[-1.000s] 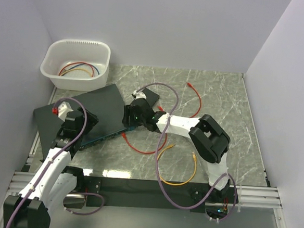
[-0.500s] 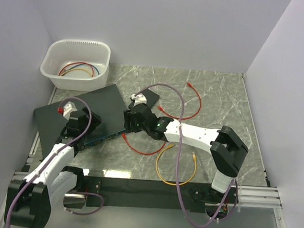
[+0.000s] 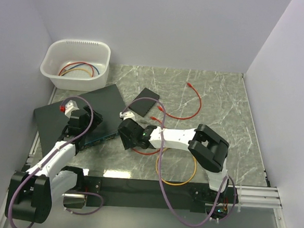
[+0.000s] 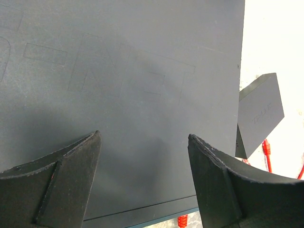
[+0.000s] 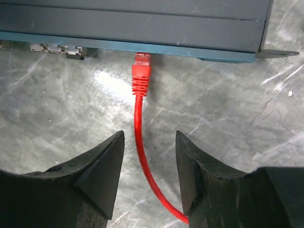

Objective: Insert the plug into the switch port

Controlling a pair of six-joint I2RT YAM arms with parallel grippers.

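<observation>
My right gripper (image 5: 148, 142) has backed away from the switch (image 5: 142, 23) over the last second. It was up against the teal front; now it sits off that face. Its jaws stand apart with the red cable (image 5: 137, 118) running free between them, touching neither finger, so it holds nothing.

Beyond the fingers, the plug (image 5: 141, 71) sits nose-in at the switch front. Its clear tip is out of sight inside a port (image 5: 142, 53) to the right of the row of empty sockets. I read that as the plug inserted and let go, so the task looks all but done, though I cannot see whether the latch has clicked.

My left gripper (image 4: 143, 137) hangs wide over the switch's black top, holding nothing. I cannot tell if it presses on the lid.

Past the switch's far corner, the small black box (image 3: 144, 103) is in plain view again now that my right arm has pulled back.
</observation>
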